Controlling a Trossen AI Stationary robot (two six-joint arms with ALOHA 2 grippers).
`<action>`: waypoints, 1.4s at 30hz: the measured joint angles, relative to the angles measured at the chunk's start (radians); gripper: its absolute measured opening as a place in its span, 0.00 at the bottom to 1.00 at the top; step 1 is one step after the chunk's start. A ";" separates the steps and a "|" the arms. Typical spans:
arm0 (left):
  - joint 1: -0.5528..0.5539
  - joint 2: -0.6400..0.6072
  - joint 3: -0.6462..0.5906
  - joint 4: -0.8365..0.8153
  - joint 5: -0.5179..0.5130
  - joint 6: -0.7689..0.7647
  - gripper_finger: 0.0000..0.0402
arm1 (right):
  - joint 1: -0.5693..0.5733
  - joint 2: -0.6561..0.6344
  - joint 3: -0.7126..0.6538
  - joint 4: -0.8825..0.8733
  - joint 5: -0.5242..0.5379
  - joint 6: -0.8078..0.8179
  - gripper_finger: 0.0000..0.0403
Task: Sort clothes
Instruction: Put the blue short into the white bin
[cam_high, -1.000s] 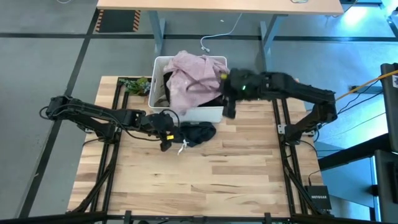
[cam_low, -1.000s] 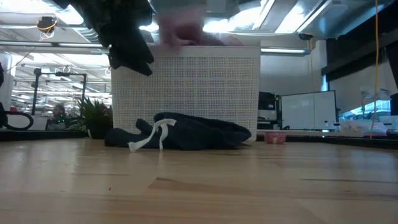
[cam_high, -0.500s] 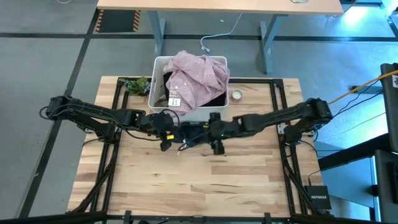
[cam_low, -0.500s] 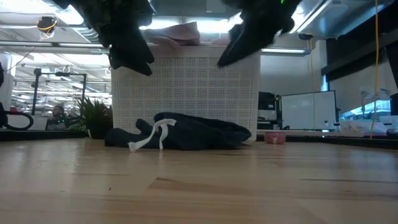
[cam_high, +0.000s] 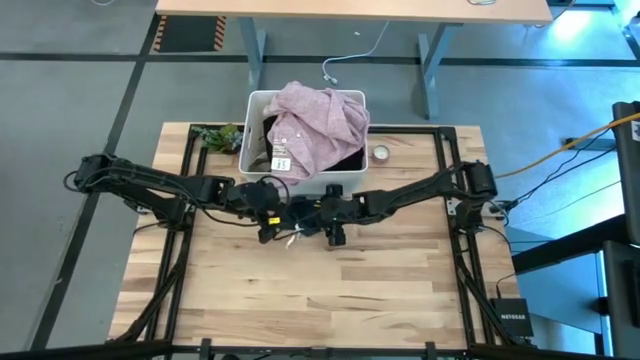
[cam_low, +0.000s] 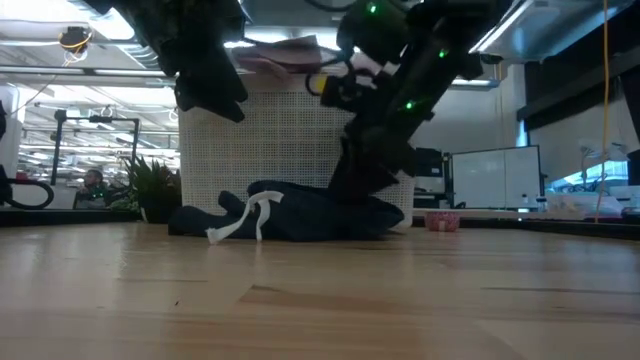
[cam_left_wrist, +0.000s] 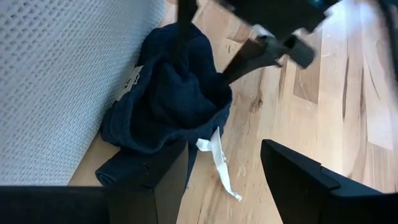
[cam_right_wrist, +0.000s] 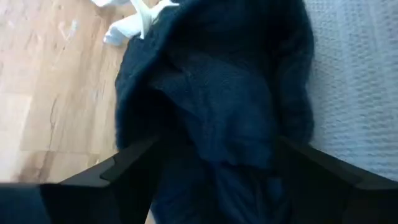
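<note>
Landmark: the white bin (cam_high: 342, 182) sits at the far middle of the wood surface (cam_high: 330, 290). All places here are told from this bin.

Task thing: the small dark blue cloth (cam_low: 300, 213) lies on the surface, touching the front wall of the bin. A white string (cam_low: 245, 217) hangs out of it on the side away from the bin.

Right gripper (cam_high: 322, 210): it is low, right in front of the bin, pressed down into the dark cloth. Its fingers (cam_right_wrist: 134, 163) are spread open, with the cloth bunched between them. They are not closed on it yet.

Left gripper (cam_high: 268, 213): it hovers just in front of the bin, beside the cloth, a bit above the surface. Its fingers (cam_left_wrist: 298, 180) are open and hold nothing.

In the bin: a light pink shirt (cam_high: 315, 128) is piled on top and hangs over the rim. A black piece (cam_high: 268, 130) and a tan piece (cam_high: 258, 160) peek out under it. The bin looks full.

What could go wrong:
- The fingers may close on just 1 thin fold, so I think the cloth could slip out when lifted.
- The 2 grippers are near each other in front of the bin, so they could bump.
- The cloth is tight against the bin, so a pull might drag or tip the bin.
- The string may snag on a finger.
</note>
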 joint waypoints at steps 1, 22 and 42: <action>0.000 0.000 0.000 0.002 0.000 0.000 0.49 | -0.008 0.009 0.000 0.005 -0.006 0.000 0.76; 0.000 0.000 0.000 0.001 0.000 0.000 0.49 | 0.054 0.048 0.000 -0.213 0.021 0.028 0.09; 0.000 0.000 0.000 0.006 0.000 0.008 0.49 | 0.197 -0.517 0.119 -0.330 0.262 -0.005 0.04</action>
